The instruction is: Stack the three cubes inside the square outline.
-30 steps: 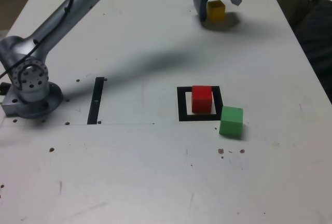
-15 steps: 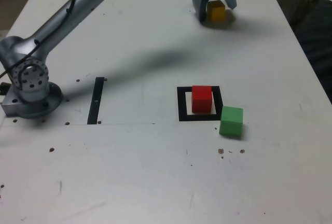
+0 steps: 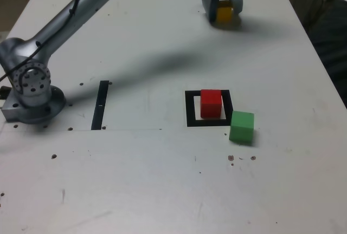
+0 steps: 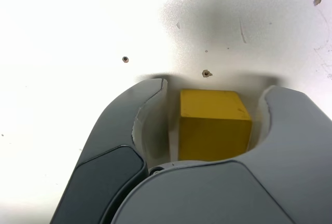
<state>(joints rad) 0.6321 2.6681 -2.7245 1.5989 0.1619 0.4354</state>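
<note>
Nearest in the exterior view, the green cube [image 3: 242, 127] is sitting on the table [image 3: 162, 190] just off the corner of the square outline [image 3: 190, 109] toward that view's right, touching or all but touching the frame, and the red cube [image 3: 211, 103] is standing inside the outline on its white centre, so one of the three is already in place. A narrow black strip [image 3: 101, 105] is lying well apart toward that view's left, near the arm's base [image 3: 32, 96]. At the far edge the arm is reaching across to the yellow cube [image 3: 224, 13], and there the change is happening: over the last second the gripper [image 3: 222, 7] has been drawing its jaws in from wide apart to close around the block. In the wrist view the yellow cube [image 4: 213, 124] is sitting between the jaws, one jaw meeting its side while a thin gap is showing along the other, so whether the grip is complete cannot be told. The yellow cube is resting on the table, not lifted; the pick-up for the second layer looks to be under way.
</note>
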